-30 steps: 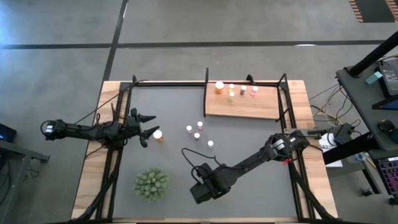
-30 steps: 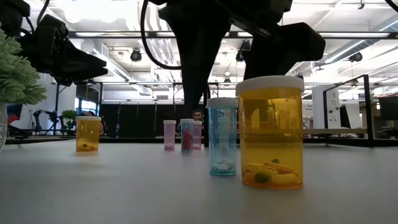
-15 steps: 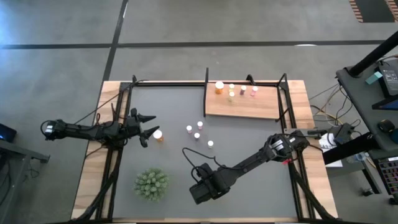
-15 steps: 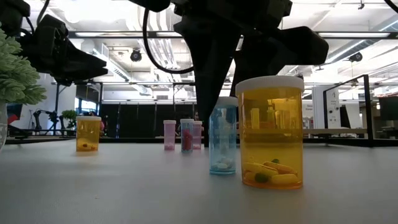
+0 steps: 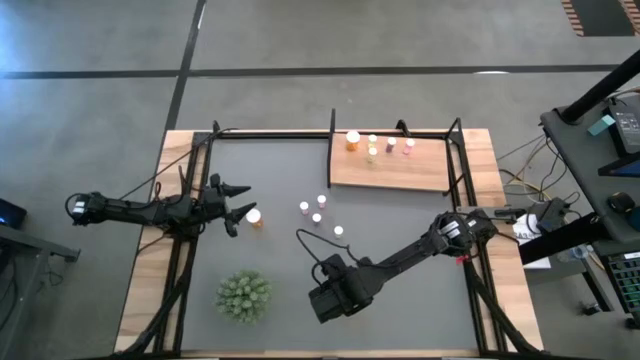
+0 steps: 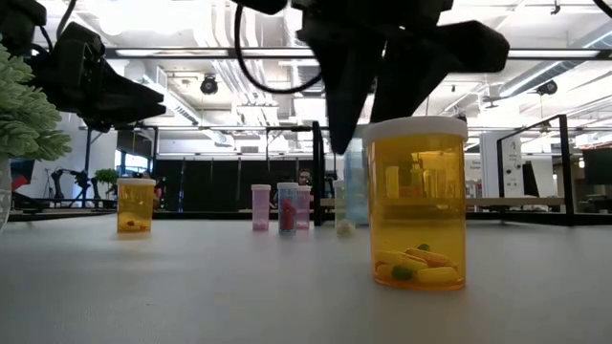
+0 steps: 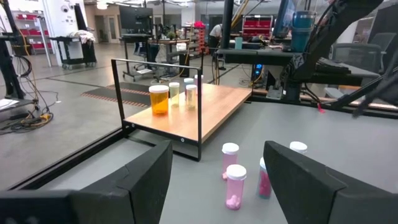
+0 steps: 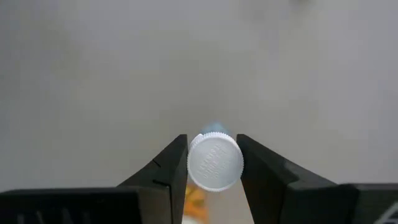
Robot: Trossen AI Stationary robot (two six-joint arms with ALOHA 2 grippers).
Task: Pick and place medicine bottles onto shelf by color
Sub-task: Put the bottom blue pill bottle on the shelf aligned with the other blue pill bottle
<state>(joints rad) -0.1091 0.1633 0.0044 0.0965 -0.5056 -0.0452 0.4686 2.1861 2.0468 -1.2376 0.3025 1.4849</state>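
Orange bottle (image 6: 417, 203) with pills inside stands near, while the right gripper (image 8: 213, 163) clamps a white-capped bluish bottle (image 8: 215, 160); left gripper (image 7: 214, 180) hangs open.

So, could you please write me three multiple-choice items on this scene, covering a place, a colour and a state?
1. The orange bottle on the mat stands beside: A the left gripper; B a person's hand; C a laptop.
2. The widest bottle on the shelf is: A pink; B orange; C green.
3. The right gripper has its jaws: A open, empty; B shut on a white-capped bottle; C unseen.
Answers: A, it stands just off that gripper; B, its body is orange; B, the cap sits between the jaws.
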